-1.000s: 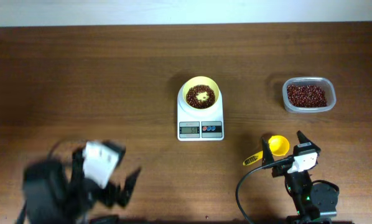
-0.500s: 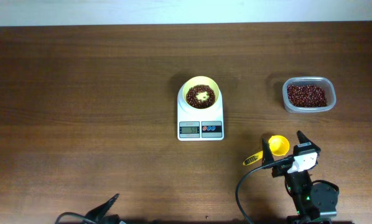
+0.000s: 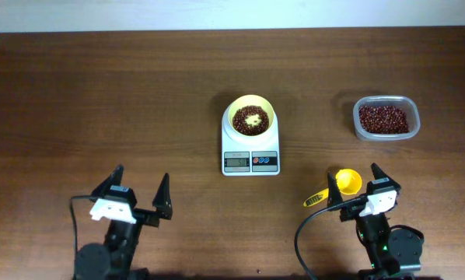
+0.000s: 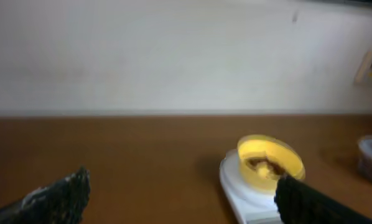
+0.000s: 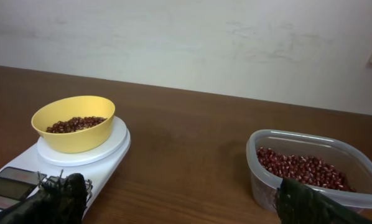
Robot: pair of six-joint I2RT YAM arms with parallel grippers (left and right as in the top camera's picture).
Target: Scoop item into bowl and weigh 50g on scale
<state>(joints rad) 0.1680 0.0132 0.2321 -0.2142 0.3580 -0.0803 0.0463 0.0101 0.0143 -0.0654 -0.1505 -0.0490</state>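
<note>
The pale yellow bowl [image 3: 252, 118] [image 5: 74, 122] [image 4: 270, 162] sits on the white scale [image 3: 250, 159] [image 5: 24, 174] [image 4: 242, 190] at the table's middle, with dark red-brown beans [image 3: 252, 120] [image 5: 74, 124] in a ring inside it. More beans [image 3: 383, 120] [image 5: 301, 169] fill the clear tub [image 3: 386, 118] [image 5: 310, 165] at the right. My left gripper [image 3: 141, 189] [image 4: 181, 196] stands open and empty at the front left. At the front right my right gripper [image 3: 355, 183] [image 5: 181, 199] is open too, nothing between its fingers. The orange-yellow scoop [image 3: 340, 186] lies on the table by its left finger.
The wooden table [image 3: 100, 101] runs to a pale wall at the back. A black cable [image 3: 301, 233] loops beside the right arm near the front edge.
The left arm swung out of view and has come back, now standing upright at the front left with its fingers spread. The right arm, scoop, bowl and scale have not moved.
</note>
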